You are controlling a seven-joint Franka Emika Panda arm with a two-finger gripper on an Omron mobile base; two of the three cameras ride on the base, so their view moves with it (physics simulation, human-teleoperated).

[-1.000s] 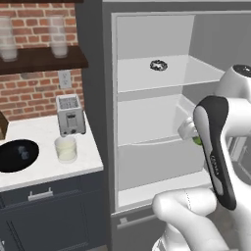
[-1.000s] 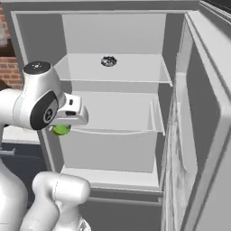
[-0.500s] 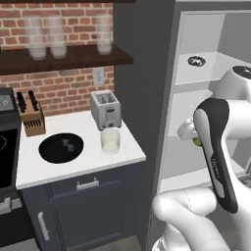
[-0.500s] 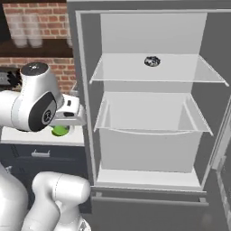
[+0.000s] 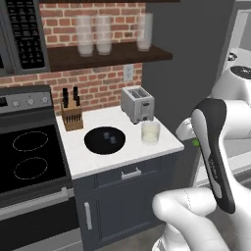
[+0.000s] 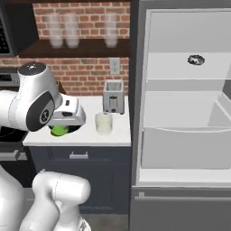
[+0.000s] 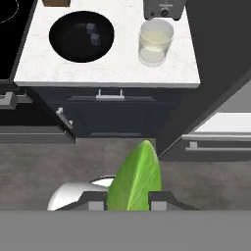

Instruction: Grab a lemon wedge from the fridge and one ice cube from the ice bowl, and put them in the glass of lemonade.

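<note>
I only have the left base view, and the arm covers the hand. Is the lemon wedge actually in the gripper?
Observer: Yes. In the hand view the lemon wedge stands between the two fingertips of the gripper, which is shut on it.
Operator: Where is the hand relative to the counter?
Observer: The hand view looks down over the floor in front of the cabinet, with the glass of lemonade ahead on the counter.
Operator: How many cubes are in the ice bowl?
Observer: Two, lying close together in the ice bowl.
Operator: Is the fridge open?
Observer: Yes. The right base view shows the fridge with its white shelves exposed.
</note>
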